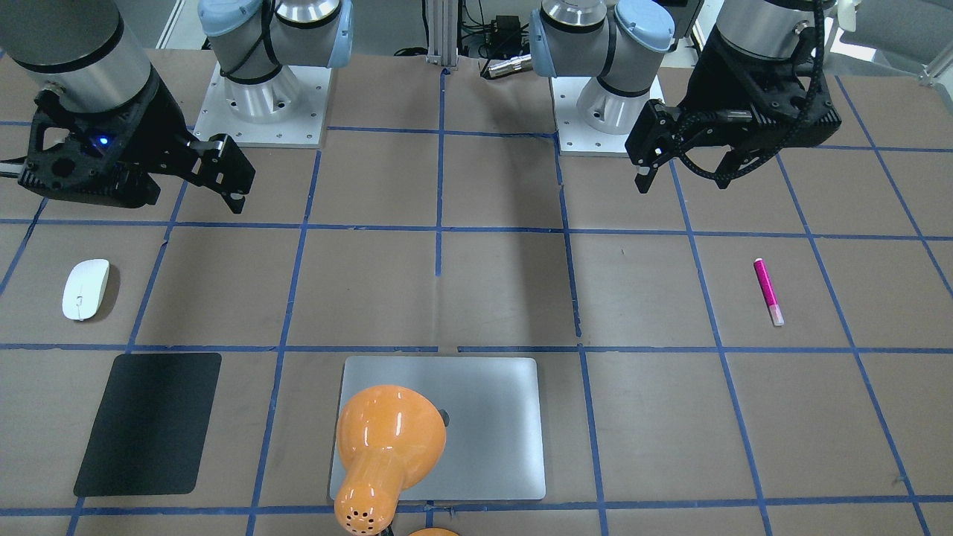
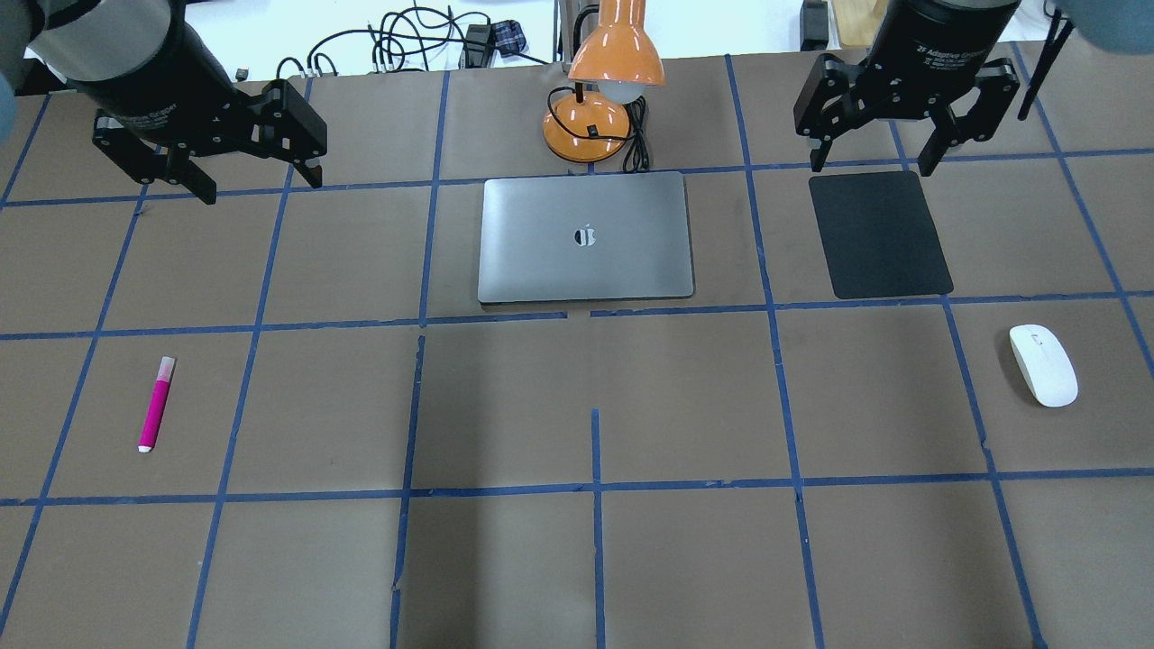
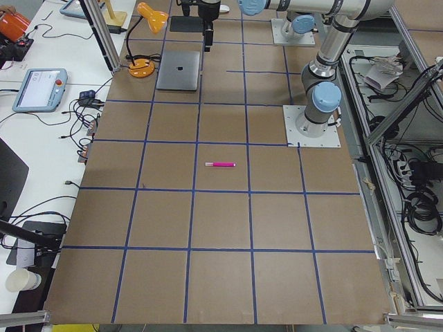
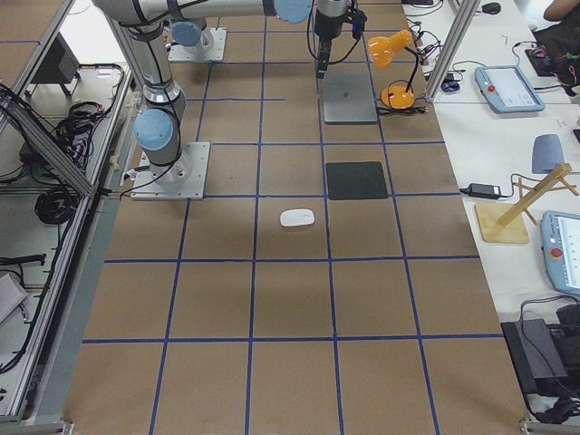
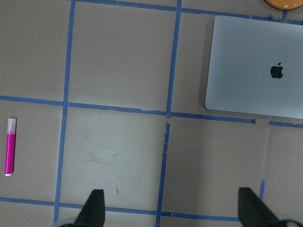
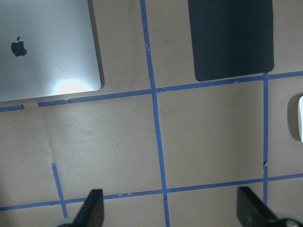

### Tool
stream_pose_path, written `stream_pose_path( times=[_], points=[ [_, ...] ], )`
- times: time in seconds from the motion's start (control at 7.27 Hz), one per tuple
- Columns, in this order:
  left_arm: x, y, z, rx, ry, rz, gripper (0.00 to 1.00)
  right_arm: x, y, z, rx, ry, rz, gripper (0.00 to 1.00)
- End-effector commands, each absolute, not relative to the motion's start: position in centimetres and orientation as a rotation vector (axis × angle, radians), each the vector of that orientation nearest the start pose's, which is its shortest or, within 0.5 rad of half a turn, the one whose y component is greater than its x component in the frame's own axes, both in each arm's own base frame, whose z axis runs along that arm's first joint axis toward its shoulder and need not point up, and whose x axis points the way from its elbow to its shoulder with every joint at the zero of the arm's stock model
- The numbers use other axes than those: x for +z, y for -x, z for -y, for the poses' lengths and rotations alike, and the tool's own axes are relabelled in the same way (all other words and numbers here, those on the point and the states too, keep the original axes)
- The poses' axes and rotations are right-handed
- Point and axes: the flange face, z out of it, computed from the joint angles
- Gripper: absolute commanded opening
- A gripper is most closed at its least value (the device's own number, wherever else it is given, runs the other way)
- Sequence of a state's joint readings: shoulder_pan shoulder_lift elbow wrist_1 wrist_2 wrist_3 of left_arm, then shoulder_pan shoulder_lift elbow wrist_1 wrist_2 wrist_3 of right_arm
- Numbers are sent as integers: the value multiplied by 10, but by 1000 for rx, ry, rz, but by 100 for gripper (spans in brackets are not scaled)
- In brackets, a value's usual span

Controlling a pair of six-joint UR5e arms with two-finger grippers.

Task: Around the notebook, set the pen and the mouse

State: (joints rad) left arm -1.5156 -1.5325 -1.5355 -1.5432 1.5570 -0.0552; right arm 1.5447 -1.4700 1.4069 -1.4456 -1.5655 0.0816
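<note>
The pink pen (image 2: 156,404) lies flat far out on the robot's left. The white mouse (image 2: 1043,365) sits far out on its right. The closed grey notebook (image 2: 586,236) lies flat between them, well apart.

The table (image 2: 685,406) carries one pen (image 2: 155,404), one mouse (image 2: 1043,364), one notebook (image 2: 586,236), one black mat (image 2: 879,234) and one orange desk lamp (image 2: 604,81), five things in all with no kind repeated. There are two robot arms and two grippers, the left gripper (image 2: 261,187) and the right gripper (image 2: 870,167).
</note>
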Motion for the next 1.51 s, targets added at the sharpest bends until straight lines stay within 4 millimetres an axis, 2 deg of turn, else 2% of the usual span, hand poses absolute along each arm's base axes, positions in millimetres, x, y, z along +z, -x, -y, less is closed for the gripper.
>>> stream_pose_path(
  times=[0.0,0.55,0.69,0.83,0.96,1.1,1.24,1.38],
  points=[
    [527,108,491,-162,173,-3145,100,503,-119,530,104,-180,-3132,100],
    [526,108,492,-165,173,-3149,100,501,-116,533,108,-164,-3135,100],
    [521,107,490,-148,161,-3143,100,498,-111,533,126,-78,-3144,100],
    [517,98,491,-136,171,-3143,100,497,-102,535,128,-65,-3145,100],
    [512,52,498,-111,216,-3142,100,486,-76,537,165,-119,-3129,100],
    [471,-5,498,9,189,-3148,100,466,-27,540,197,-70,-3112,100],
    [419,-59,499,15,163,-3157,100,460,30,544,154,-99,-3123,100],
    [364,-93,500,-51,63,-3146,100,436,66,546,182,-36,-3133,100]
  ],
)
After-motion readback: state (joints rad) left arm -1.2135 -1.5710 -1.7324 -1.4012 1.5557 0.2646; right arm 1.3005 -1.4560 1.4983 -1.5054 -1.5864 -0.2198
